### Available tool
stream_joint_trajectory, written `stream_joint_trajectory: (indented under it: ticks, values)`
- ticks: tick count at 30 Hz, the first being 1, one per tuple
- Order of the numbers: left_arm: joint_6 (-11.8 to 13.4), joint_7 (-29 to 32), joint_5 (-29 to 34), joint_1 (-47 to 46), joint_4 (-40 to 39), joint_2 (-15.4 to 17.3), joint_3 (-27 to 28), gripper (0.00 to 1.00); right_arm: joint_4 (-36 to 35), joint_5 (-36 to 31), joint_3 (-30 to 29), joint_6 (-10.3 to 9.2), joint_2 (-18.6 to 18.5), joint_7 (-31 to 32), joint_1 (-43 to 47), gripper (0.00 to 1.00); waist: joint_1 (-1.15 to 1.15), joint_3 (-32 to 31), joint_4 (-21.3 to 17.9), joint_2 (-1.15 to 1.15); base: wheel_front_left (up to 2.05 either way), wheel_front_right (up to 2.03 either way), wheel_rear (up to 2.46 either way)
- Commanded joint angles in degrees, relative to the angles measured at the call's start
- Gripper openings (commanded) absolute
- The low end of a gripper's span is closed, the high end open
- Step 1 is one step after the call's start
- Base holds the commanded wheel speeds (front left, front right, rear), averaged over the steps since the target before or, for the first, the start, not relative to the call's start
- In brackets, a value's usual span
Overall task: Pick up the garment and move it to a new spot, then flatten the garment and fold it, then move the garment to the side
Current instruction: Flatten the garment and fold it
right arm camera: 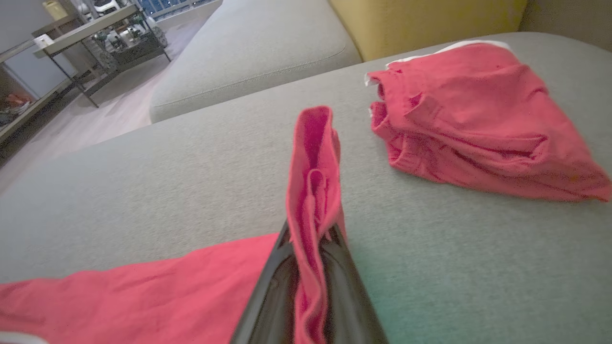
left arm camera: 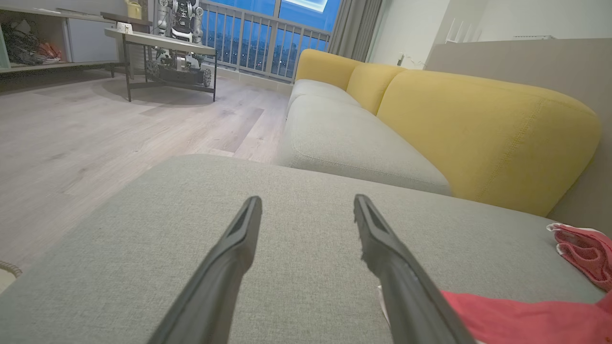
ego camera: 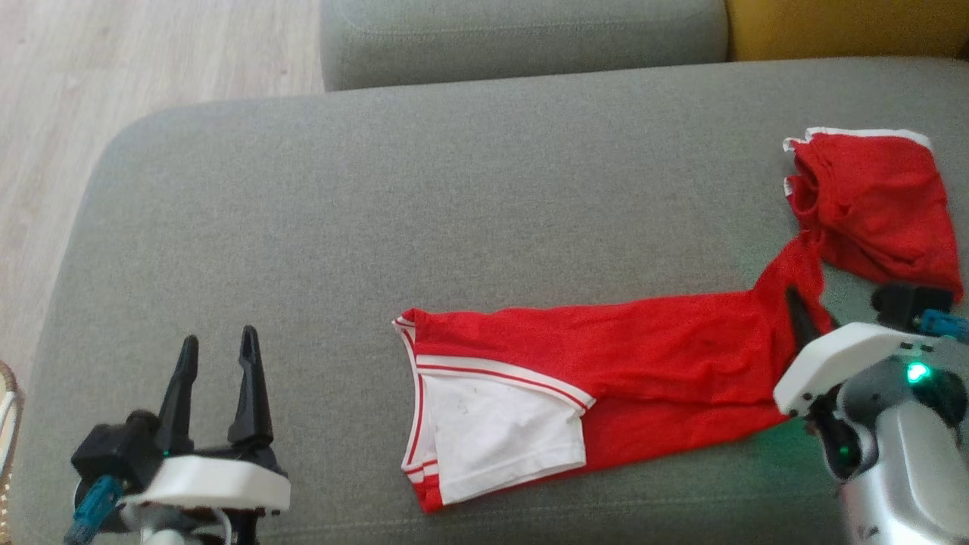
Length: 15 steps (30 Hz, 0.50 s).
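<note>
**Item 1: garment** [ego camera: 643,371]. Red, with a white panel and red-and-white striped trim at its left end. It lies stretched lengthwise on the near half of the grey sofa cushion [ego camera: 378,197], from the centre towards the right. Most of it is flat with light creases. Its right end rises off the cushion in a narrow upright fold.

**Item 2: right gripper** [right arm camera: 313,234]. At the near right of the cushion. The fingers are clenched on the raised fold of the garment. The cloth runs between them and stands up past their tips.

**Item 3: left gripper** [ego camera: 219,337]. At the near left, well apart from the garment. The fingers are spread wide with nothing between them. They are over bare cushion and point to the far side.

**Item 4: red bundle** [ego camera: 878,204]. Crumpled, with white edging along its far edge. It sits at the far right of the same cushion, just beyond the raised fold. It does not touch the fold.

**Item 5: second seat cushion** [ego camera: 522,38]. Grey, beyond the far edge of the first. A yellow backrest [left arm camera: 478,129] runs along its right.

**Item 6: wooden floor** [ego camera: 45,113]. Pale, to the left of the sofa. A dark-framed table [left arm camera: 162,43] stands far across the room before a railed window [left arm camera: 267,43].
</note>
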Motion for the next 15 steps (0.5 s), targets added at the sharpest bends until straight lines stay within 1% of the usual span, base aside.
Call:
stream_joint_trajectory:
  ticks: [1, 3, 5, 8, 11, 14, 15]
  values:
    - [0.23, -0.71, -0.39, -1.46, -1.77, 0.1, 1.89, 1.0, -4.22, 1.54, 2.63, -0.02, 0.3, 1.83, 0.12, 0.0, 0.0, -0.58, -0.03, 0.0, 0.0, 0.0, 0.0]
    - [0.21, -0.71, -0.49, -1.15, -1.52, 0.1, 1.74, 1.0, -8.29, 4.53, 4.47, -0.02, 0.68, 5.37, 1.79, 0.0, 0.0, -1.07, 0.07, 0.0, 0.0, 0.0, 0.0]
    - [0.22, -0.71, -0.55, -1.02, -1.37, 0.1, 1.5, 1.0, -11.99, 9.65, 6.19, -0.02, 0.78, 8.25, 3.2, 0.0, 0.0, -1.48, 0.33, 0.0, 0.0, 0.0, 0.0]
    - [0.29, -0.71, -0.64, -0.71, -1.38, 0.1, 1.26, 1.0, -16.12, 16.38, 9.39, -0.02, 0.81, 10.72, 5.38, 0.0, 0.0, -2.15, 0.98, 0.0, 0.0, 0.0, 0.0]
    - [0.29, -0.71, -0.56, -0.33, -1.47, 0.1, 1.17, 1.0, -18.87, 21.88, 12.9, -0.02, 0.82, 11.63, 7.43, 0.0, 0.0, -2.72, 1.92, 0.0, 0.0, 0.0, 0.0]
    - [0.25, -0.71, -0.5, -0.13, -1.52, 0.1, 1.1, 1.0, -19.76, 28.17, 16.38, -0.02, 0.83, 11.29, 8.99, 0.0, 0.0, -3.18, 3.22, 0.0, 0.0, 0.0, 0.0]
    - [0.25, -0.71, -0.5, -0.13, -1.52, 0.1, 1.1, 1.0, -19.76, 28.17, 16.38, -0.02, 0.83, 11.29, 8.99, 0.0, 0.0, -3.18, 3.22, 0.0, 0.0, 0.0, 0.0]
